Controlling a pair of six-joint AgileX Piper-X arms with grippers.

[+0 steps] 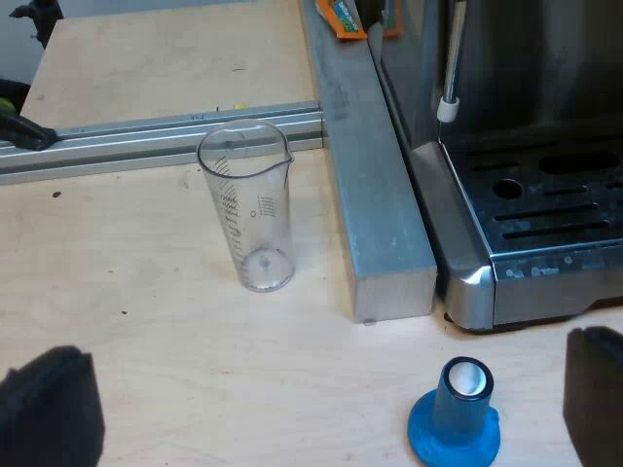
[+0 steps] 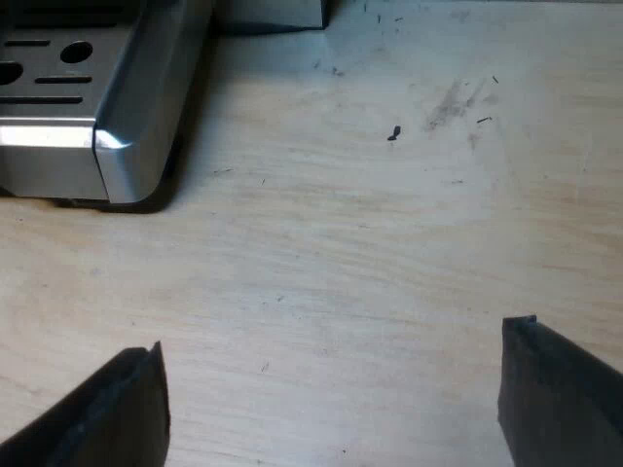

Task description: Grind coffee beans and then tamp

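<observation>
**Both grippers empty, tamper not yet taken: the task looks near its start**

Your left gripper (image 1: 321,389) is opened wide and holds nothing. Its two black fingers (image 1: 49,413) hang low over the wooden table (image 1: 146,292). I count the clock from the middle between the fingers, with twelve straight ahead of them.

- **Three o'clock:** the blue tamper (image 1: 456,418) stands upright on its base, near one finger but apart from it.
- **Eleven o'clock, further out:** the measuring glass (image 1: 248,209) stands upright and looks empty.
- **One o'clock:** a grey metal bar (image 1: 375,195) lies along the side of the espresso machine (image 1: 545,117).
- **Two o'clock:** the machine's drip tray (image 1: 545,243), with the steam wand (image 1: 450,68) above it.

Your right gripper (image 2: 336,336) is also opened wide and carries nothing. It hangs over bare wood. The machine's front corner (image 2: 127,107) is at about ten o'clock from it, well apart.

From this I judge that you are at the beginning, or very close to it. I see no ground coffee on the table or in the glass, the tamper stands free, and neither gripper has taken anything. Whether any beans are already ground, I cannot tell from here. So both steps seem to be ahead of you: first the grinding at the machine, then the tamping. For the tamper, your left gripper is the near one.
</observation>
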